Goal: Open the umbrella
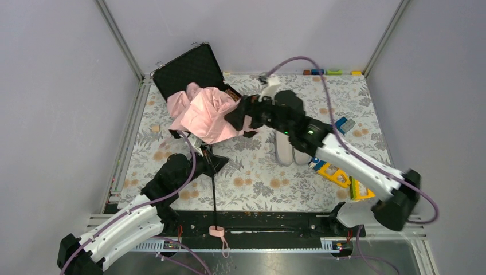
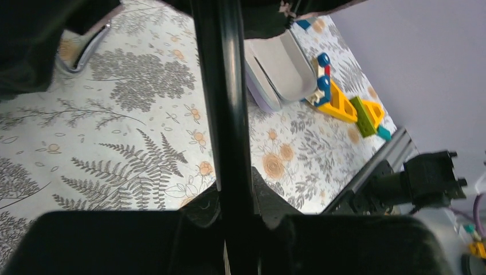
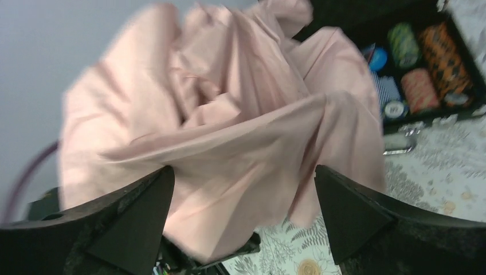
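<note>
The umbrella's pale pink canopy [image 1: 205, 112] lies half-spread and crumpled at the back left, in front of the open black case. Its thin black shaft [image 1: 214, 195] runs toward me to the small pink handle [image 1: 216, 231] at the table's near edge. My left gripper [image 1: 211, 164] is shut on the shaft [image 2: 226, 114], which fills the left wrist view between the fingers [image 2: 278, 201]. My right gripper [image 1: 236, 119] is open right at the canopy's right edge. In the right wrist view the pink fabric [image 3: 229, 132] sits between and just beyond the spread fingers [image 3: 140, 212].
An open black case [image 1: 186, 70] with coloured poker chips [image 3: 421, 86] stands behind the canopy. A pair of grey-white slippers [image 1: 289, 150] lies mid-table. Yellow and green toy blocks [image 1: 335, 172] and a blue block [image 1: 344, 124] lie at the right. Enclosure walls stand on both sides.
</note>
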